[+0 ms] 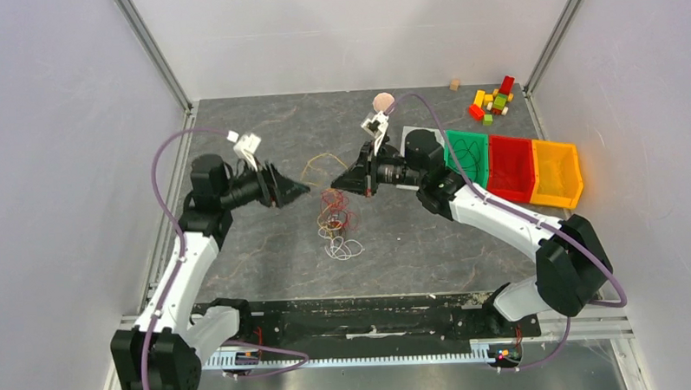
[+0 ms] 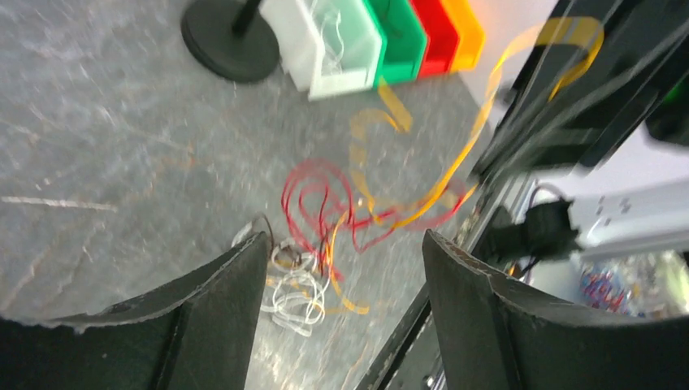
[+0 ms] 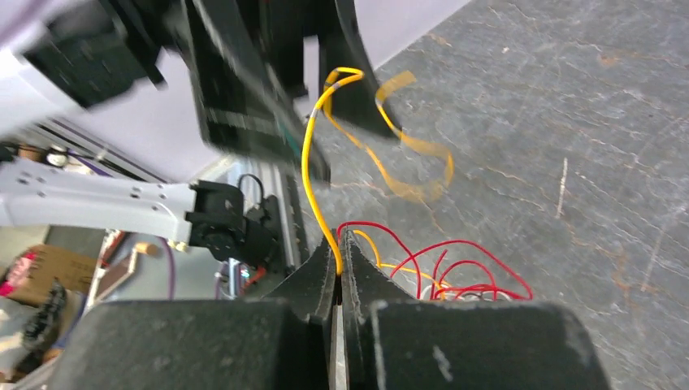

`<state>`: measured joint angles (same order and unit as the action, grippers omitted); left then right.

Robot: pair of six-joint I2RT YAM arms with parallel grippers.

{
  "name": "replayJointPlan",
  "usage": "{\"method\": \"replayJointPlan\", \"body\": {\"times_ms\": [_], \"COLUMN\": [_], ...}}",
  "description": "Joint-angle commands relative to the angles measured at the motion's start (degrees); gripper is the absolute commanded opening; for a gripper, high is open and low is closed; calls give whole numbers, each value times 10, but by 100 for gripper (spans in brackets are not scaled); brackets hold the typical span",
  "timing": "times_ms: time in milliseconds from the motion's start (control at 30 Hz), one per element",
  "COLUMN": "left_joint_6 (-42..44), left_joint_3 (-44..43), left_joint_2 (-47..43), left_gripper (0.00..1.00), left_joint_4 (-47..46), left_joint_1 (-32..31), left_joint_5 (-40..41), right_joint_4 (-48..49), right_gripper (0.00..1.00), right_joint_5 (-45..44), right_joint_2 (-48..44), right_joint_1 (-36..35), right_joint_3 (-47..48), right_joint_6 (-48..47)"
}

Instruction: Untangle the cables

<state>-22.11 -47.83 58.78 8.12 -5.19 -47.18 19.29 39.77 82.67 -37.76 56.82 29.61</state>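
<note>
The cables point(image 1: 336, 220) lie as a small tangle of red, yellow, white and dark strands on the grey table, between the two arms. My right gripper point(image 1: 336, 185) sits high above and behind the tangle. In the right wrist view it point(image 3: 340, 244) is shut on a yellow cable point(image 3: 307, 162), which rises in a loop away from the red strands point(image 3: 455, 272). My left gripper point(image 1: 297, 191) is to the left of the tangle, open and empty. In its wrist view point(image 2: 345, 237) the red cables point(image 2: 321, 203) and white loops point(image 2: 294, 294) lie beyond its fingers.
Green point(image 1: 466, 156), red point(image 1: 510, 166) and yellow point(image 1: 556, 172) bins stand at the right. Several small coloured blocks point(image 1: 493, 100) lie at the back right corner. A black round stand base point(image 2: 229, 42) and a white bin point(image 2: 325, 41) stand behind the tangle. Walls enclose the table.
</note>
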Motion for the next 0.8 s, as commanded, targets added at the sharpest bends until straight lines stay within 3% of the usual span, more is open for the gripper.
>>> {"method": "replayJointPlan", "body": {"times_ms": [0, 167, 400, 467, 600, 700, 767], "left_joint_6": [112, 163, 164, 130, 50, 12, 2], "left_joint_3": [99, 127, 124, 129, 131, 153, 161], "left_joint_2": [-92, -81, 4, 38, 93, 98, 92], "left_gripper": [79, 80, 79, 68, 28, 14, 13], "left_joint_4": [-114, -168, -239, -268, -288, -268, -230], "left_joint_1": [-3, -51, -142, -145, -122, -116, -111], "left_joint_5": [-70, -67, 47, 86, 61, 63, 67], "right_joint_4": [46, 61, 80, 78, 62, 62, 63], "right_gripper": [0, 0, 0, 0, 0, 0, 0], "right_joint_5": [11, 24, 47, 49, 52, 50, 45], "right_joint_2": [-9, -8, -19, -22, -31, -41, -44], "right_joint_1": [0, -1, -12, -15, -15, -9, 6], "right_joint_3": [30, 43, 63, 79, 122, 153, 176], "right_joint_6": [113, 149, 168, 166, 158, 156, 163]}}
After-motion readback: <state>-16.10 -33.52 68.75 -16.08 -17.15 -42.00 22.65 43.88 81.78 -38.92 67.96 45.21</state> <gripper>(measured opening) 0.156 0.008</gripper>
